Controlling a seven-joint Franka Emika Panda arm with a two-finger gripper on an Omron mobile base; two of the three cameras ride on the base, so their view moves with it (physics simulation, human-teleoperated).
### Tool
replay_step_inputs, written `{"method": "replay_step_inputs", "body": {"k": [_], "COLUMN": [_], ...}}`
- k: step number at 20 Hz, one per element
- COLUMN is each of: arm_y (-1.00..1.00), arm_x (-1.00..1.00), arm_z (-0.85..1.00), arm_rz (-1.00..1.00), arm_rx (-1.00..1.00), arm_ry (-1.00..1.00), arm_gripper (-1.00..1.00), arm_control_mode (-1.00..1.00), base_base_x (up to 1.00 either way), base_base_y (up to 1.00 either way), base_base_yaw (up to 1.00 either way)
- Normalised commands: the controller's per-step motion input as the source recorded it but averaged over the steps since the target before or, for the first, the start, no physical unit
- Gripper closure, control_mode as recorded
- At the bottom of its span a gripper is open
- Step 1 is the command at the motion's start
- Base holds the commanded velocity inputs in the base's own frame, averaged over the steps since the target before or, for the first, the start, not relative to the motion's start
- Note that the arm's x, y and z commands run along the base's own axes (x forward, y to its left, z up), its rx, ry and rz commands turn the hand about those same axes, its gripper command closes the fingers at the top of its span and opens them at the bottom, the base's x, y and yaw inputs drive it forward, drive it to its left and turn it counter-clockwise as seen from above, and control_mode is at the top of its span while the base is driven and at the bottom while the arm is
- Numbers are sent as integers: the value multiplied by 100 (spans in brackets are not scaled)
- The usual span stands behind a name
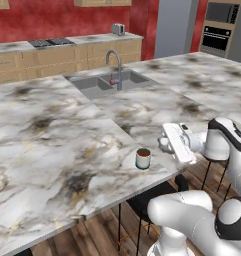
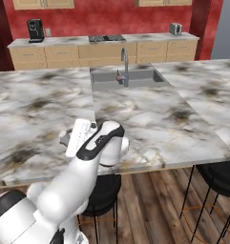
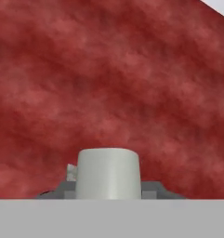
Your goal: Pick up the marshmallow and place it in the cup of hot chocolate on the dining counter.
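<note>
Clamped between my two dark fingertips (image 3: 150,189), close to the hand camera, sits the marshmallow (image 3: 108,173): one stubby pale cylinder, smooth-sided, flat on top, seen against a mottled red wall (image 3: 108,69). So my pincer (image 3: 108,193) is closed on it, held up off the surface. From the left base camera my hand (image 1: 178,142) hangs just right of the cup of hot chocolate (image 1: 143,158), a single small pale cup with brown liquid at its rim, standing near the near edge of the dining counter (image 1: 52,150). That counter is white-grey marble with dark and gold veins. Farther off lie one steel sink (image 1: 99,82) with one arched faucet (image 1: 114,67), then tan cabinets (image 2: 64,56).
</note>
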Motion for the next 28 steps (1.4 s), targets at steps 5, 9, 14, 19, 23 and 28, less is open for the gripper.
{"method": "replay_step_inputs", "body": {"k": [5, 9, 14, 19, 23, 28], "arm_y": [0, 0, -4, -2, 0, 0], "arm_x": [78, 81, 41, 31, 34, 34], "arm_z": [-41, -29, -19, -27, -22, -30], "arm_rz": [-1, 0, 1, 2, 0, 0], "arm_rx": [-1, -1, 0, 0, 0, 0], "arm_ry": [51, 9, 0, -1, -4, -1], "arm_gripper": [100, 100, 100, 100, 100, 100], "arm_control_mode": [-100, -100, -100, -100, -100, -100], "base_base_x": [0, 0, 0, 0, 0, 0], "base_base_y": [0, 0, 0, 0, 0, 0], "base_base_yaw": [0, 0, 0, 0, 0, 0]}}
